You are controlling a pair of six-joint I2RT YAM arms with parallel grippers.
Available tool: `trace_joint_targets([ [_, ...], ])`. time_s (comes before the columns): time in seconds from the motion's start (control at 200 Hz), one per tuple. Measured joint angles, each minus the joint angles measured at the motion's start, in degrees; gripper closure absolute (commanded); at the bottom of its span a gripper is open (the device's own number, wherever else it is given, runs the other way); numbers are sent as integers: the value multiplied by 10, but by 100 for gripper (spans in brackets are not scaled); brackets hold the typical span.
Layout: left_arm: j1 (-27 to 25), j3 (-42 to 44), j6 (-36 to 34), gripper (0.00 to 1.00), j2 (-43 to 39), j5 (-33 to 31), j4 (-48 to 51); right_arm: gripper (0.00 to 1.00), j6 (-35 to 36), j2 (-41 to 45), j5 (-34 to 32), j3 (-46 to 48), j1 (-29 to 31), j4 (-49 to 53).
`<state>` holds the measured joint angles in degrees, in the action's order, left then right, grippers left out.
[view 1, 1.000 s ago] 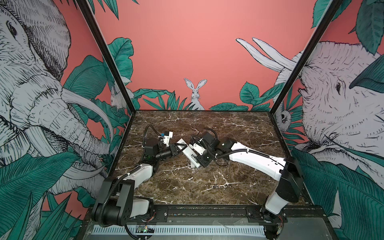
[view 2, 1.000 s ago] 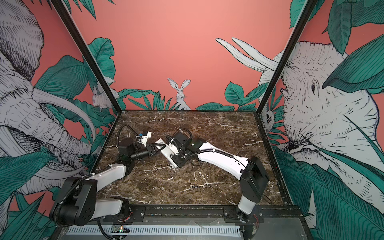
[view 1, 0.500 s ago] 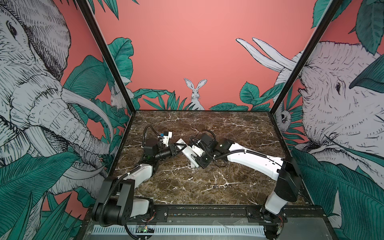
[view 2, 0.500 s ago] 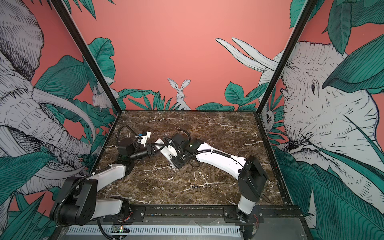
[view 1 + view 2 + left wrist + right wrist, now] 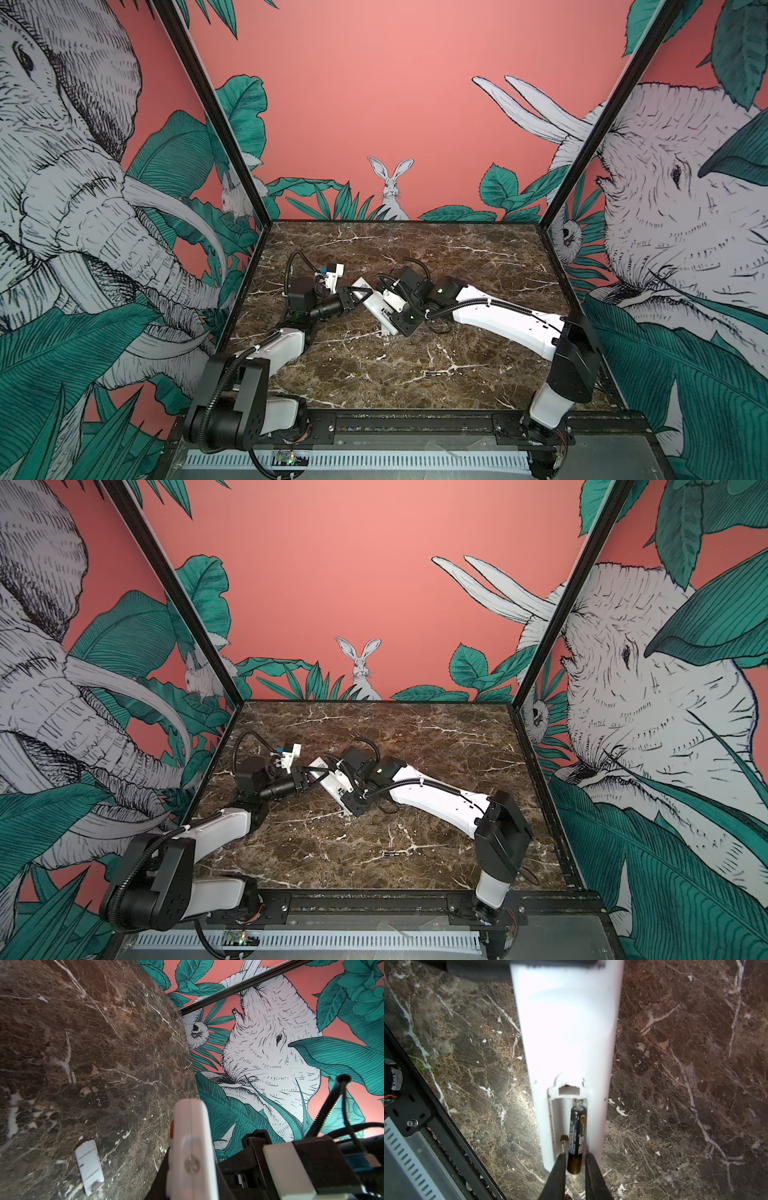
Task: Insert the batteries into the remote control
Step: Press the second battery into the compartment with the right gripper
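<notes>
My left gripper is clamped shut on the remote control, plain back up. My right gripper stands narrowly apart astride a battery lying in the open compartment (pinching or not, I cannot tell). The other battery lies on the table.

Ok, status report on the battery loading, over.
Left gripper shut on the remote control. Right gripper shut on a battery, part-way in the open bay; other half empty. Second battery loose on the table. Nothing blocking.

Brown marble tabletop, white cover piece, jungle mural walls
</notes>
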<state>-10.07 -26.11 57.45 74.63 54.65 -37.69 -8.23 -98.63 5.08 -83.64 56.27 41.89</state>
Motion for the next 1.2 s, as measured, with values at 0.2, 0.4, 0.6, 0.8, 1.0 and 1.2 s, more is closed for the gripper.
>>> trace_joint_targets([
  [0.2, 0, 0, 0, 100, 2, 0, 0, 83, 2, 0, 0, 0, 0, 0],
  [0.4, 2, 0, 0, 100, 2, 0, 0, 86, 4, -1, 0, -1, 0, 0],
  [0.6, 3, 0, 0, 100, 3, 0, 0, 88, 7, -10, 0, -9, 0, 1],
  [0.8, 4, 0, 0, 100, 4, 0, 0, 90, 8, -20, -3, -21, 0, 5],
  [1.0, 5, 0, 0, 100, 5, -4, 0, 91, 7, -30, -8, -30, 0, 7],
  [1.2, 7, 1, 0, 100, 8, -10, -1, 91, 3, -40, -12, -35, 0, 4],
])
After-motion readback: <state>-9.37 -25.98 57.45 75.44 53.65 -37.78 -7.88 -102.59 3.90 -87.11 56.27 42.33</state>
